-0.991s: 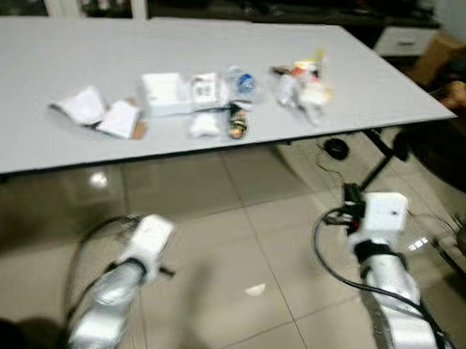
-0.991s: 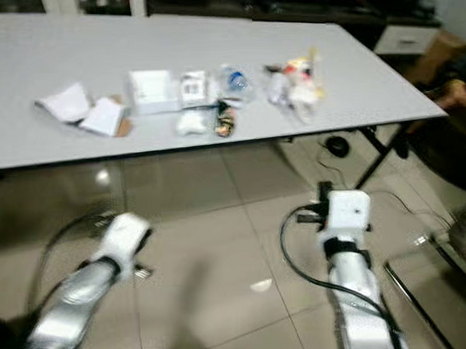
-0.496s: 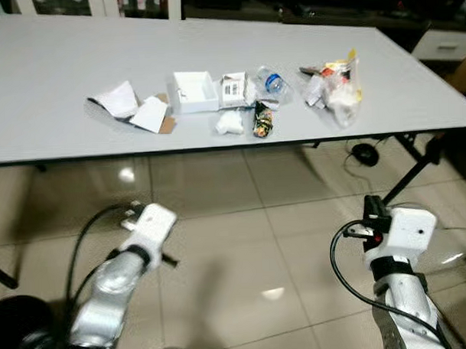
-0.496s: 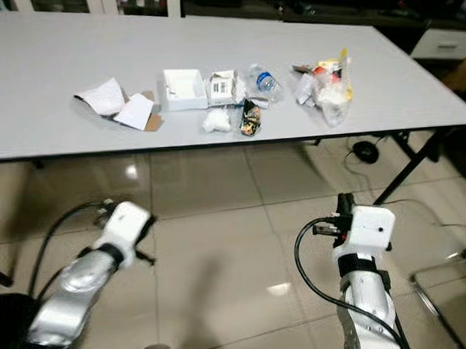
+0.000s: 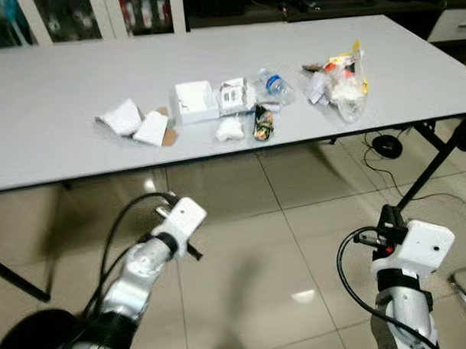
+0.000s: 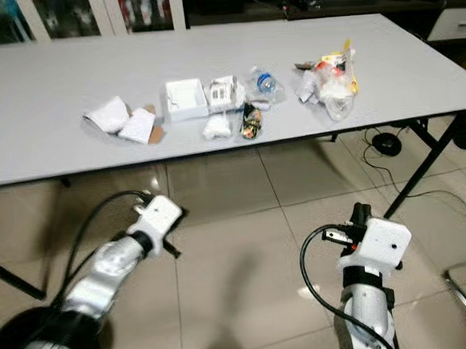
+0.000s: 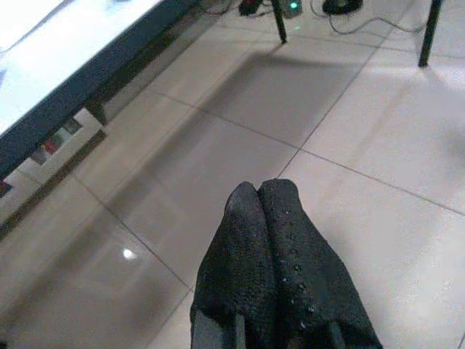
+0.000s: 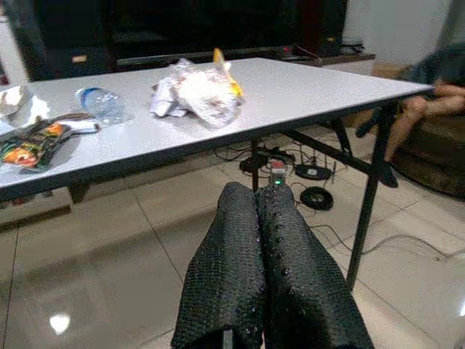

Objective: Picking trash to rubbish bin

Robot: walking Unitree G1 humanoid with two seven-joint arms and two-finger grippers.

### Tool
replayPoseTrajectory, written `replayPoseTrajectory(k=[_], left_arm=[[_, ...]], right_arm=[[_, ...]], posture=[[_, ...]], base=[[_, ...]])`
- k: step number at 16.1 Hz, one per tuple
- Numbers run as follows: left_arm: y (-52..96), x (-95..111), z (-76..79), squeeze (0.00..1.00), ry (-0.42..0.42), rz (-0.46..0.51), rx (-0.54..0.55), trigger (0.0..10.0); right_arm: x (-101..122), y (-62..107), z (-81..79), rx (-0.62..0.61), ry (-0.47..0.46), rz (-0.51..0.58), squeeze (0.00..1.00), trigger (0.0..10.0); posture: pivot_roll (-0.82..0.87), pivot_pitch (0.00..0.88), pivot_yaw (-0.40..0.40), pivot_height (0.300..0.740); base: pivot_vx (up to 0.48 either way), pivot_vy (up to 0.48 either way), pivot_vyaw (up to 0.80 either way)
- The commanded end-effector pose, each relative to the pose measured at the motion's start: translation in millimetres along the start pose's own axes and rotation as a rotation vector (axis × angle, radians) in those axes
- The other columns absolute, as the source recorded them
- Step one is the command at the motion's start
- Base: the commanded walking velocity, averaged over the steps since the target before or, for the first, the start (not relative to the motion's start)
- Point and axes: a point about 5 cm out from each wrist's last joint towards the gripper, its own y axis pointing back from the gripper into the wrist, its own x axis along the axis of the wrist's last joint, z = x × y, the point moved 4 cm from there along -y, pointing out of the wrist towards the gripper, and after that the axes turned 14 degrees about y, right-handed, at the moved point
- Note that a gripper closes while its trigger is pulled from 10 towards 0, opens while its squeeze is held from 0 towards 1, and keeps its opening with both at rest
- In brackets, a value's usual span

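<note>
Trash lies in a row on the grey table [image 5: 54,104]: crumpled white paper [image 5: 121,116], a folded card [image 5: 152,128], a small white box [image 5: 195,101], a white wad [image 5: 230,129], a colourful wrapper [image 5: 263,124], a clear plastic bottle [image 5: 274,85] and a clear bag of scraps [image 5: 341,83]. Both arms hang low over the floor, short of the table. My left gripper [image 7: 260,193] is shut with nothing in it, pointing at the tiles. My right gripper [image 8: 256,198] is shut and empty too, pointing toward the table's edge, where the bag of scraps [image 8: 196,91] and the plastic bottle [image 8: 100,104] lie.
Shiny beige tiles [image 5: 251,243] lie between me and the table. Black table legs [image 5: 435,163] and cables with a round black object [image 5: 386,145] sit under the right end. A person's leg [image 8: 429,109] rests on dark seating beyond that end. Dark cabinets stand behind the table.
The whole picture has shifted as the camera moved: the table sits a bit lower and more squarely in view. Both arms hang as before, grippers still shut.
</note>
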Motion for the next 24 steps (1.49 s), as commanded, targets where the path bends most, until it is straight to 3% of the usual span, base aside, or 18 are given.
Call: replayPoseTrajectory(k=[1,4,13,17,19,21,24], left_arm=[[-2.1,18.3,-0.6,0.00,-0.031,0.036,-0.007,10.0],[-10.0,21.6,4.7,0.00,-0.034,0.050,-0.030,10.0],[-8.0,25.6,28.1,0.00,0.060,0.079,-0.007,10.0],[-2.0,21.4,19.7,0.00,0.064,0.044,0.046,10.0],[-3.5,16.3,14.4,0.00,0.073,0.014,0.079,10.0],[-4.4,25.6,5.9,0.00,0.059,0.028,0.101,10.0],[-7.5,31.0,13.7,0.00,0.023,0.040,0.047,10.0]], right_arm=[[6.4,3.6,9.5,-0.051,0.001,0.027,0.00,10.0],[7.7,7.6,12.1,-0.053,0.011,0.028,0.00,10.0],[18.0,11.6,26.4,0.081,0.090,0.039,0.00,10.0],[24.9,5.2,22.6,0.118,0.077,0.042,0.00,10.0],[22.7,5.0,22.7,0.088,0.058,0.032,0.00,10.0],[23.8,10.0,26.3,0.039,0.039,0.031,0.00,10.0],[20.0,16.6,23.3,0.005,0.022,0.012,0.00,10.0]], posture=[[0.17,0.041,0.038,0.740],[0.16,0.035,0.022,0.740],[0.13,0.053,-0.083,0.740],[0.14,0.057,-0.102,0.740],[0.14,0.055,-0.079,0.740],[0.13,0.052,-0.053,0.740],[0.11,0.051,-0.030,0.740]], base=[[0.000,0.000,0.00],[0.000,0.000,0.00],[0.000,0.000,0.00],[0.000,0.000,0.00],[0.000,0.000,0.00],[0.000,0.000,0.00],[0.000,0.000,0.00]])
